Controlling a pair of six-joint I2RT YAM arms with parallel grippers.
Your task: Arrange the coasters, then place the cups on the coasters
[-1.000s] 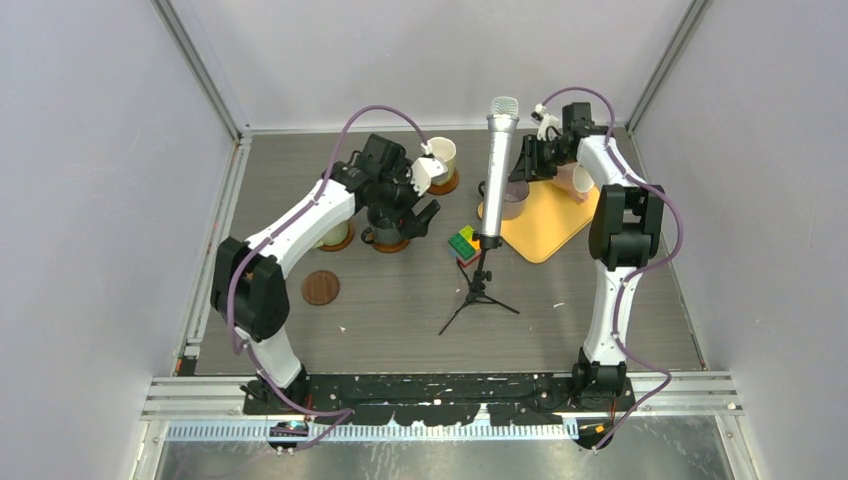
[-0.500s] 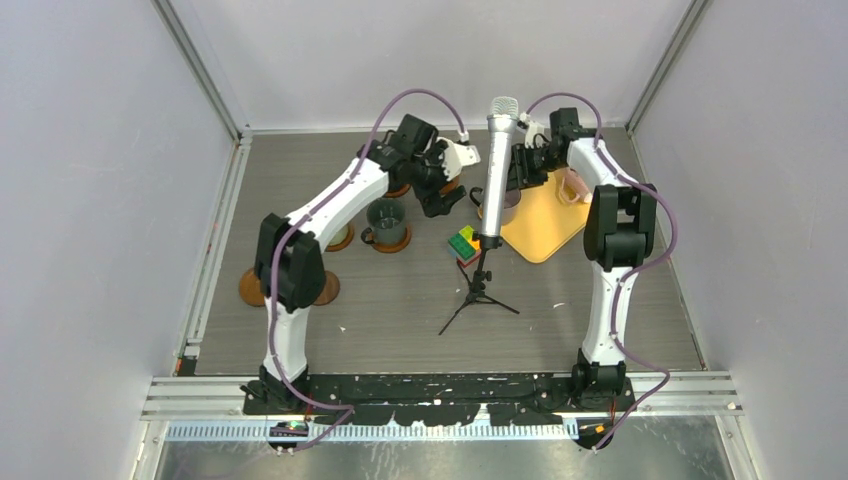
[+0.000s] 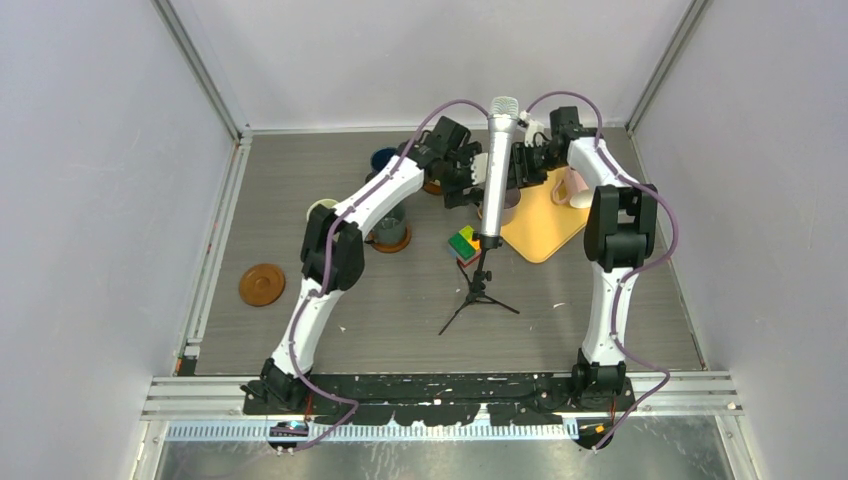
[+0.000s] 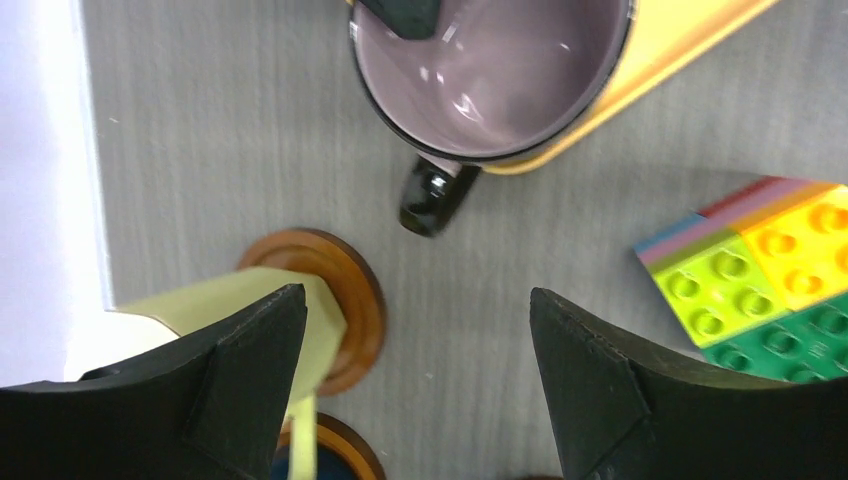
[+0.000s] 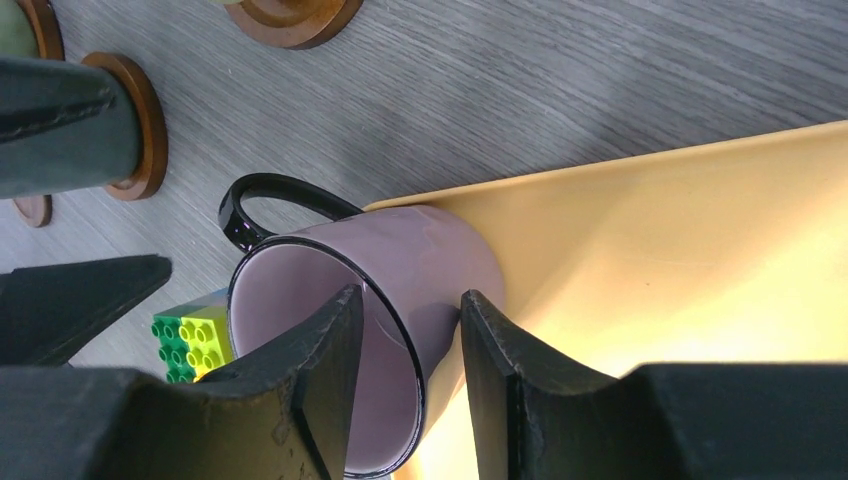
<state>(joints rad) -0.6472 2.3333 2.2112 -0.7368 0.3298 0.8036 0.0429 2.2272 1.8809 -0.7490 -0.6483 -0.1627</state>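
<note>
The mauve-pink cup [image 5: 400,250] [image 3: 508,203] stands on the corner of the yellow tray [image 5: 680,260], its black handle [image 4: 430,195] over the table. My right gripper [image 5: 410,295] [image 3: 518,170] straddles its wall, one finger inside and one outside, the jaws part open. My left gripper [image 4: 415,360] [image 3: 462,190] hangs open just short of the handle, nothing between its fingers. Below its left finger a cream-yellow cup [image 4: 240,310] sits on a coaster [image 4: 350,300]. The dark grey-green cup [image 3: 390,228] and dark blue cup [image 3: 383,158] sit on coasters. One bare coaster [image 3: 262,284] lies far left.
A silver microphone [image 3: 497,160] on a tripod stands right in front of both grippers. A block of coloured bricks [image 4: 760,270] [image 3: 462,243] lies by its foot. A pink cup [image 3: 575,185] rests on the tray's far side. Side walls stand close.
My left arm has swung right from above the grey-green cup to the mauve-pink cup's handle, jaws narrowing slightly, uncovering the bare coaster. The right gripper has shifted slightly left at the cup's rim.
</note>
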